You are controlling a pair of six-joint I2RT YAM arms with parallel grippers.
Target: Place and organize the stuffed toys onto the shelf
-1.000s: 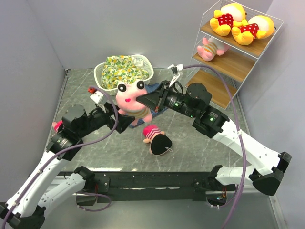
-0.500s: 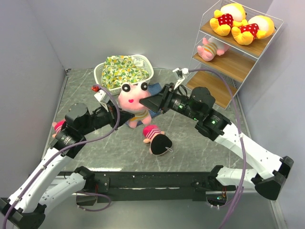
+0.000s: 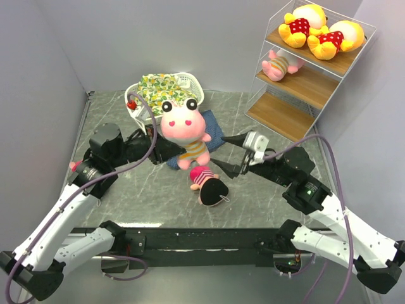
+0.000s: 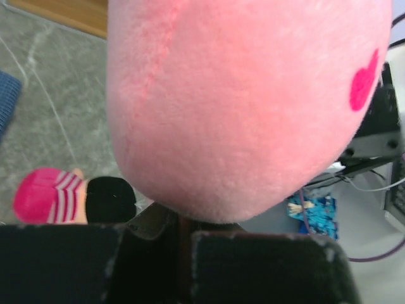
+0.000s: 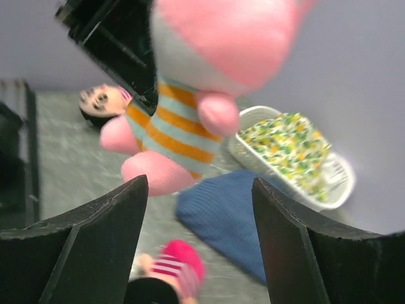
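A pink striped piglet (image 3: 184, 126) hangs above the table, and my left gripper (image 3: 172, 149) is shut on its body from the left. Its pink head (image 4: 240, 107) fills the left wrist view above the closed jaws. My right gripper (image 3: 223, 156) stands open and empty to the piglet's right, apart from it. Through its fingers I see the piglet (image 5: 183, 126) and a pink-hatted doll (image 5: 171, 272) lying on the table (image 3: 207, 183). A second doll (image 3: 76, 166) lies by the left arm. The shelf (image 3: 297, 117) holds two yellow bears (image 3: 319, 28) on top and another piglet (image 3: 280, 65) on the middle board.
A white basket (image 3: 193, 85) with a floral cloth bundle (image 3: 163, 90) stands at the back, behind the held piglet. A blue folded cloth (image 3: 213, 132) lies on the marble table beside it. Grey walls close in the left and the back.
The piglet passed from my right gripper to my left, which shut on it and raised it. The right gripper opened and drew back to the right.
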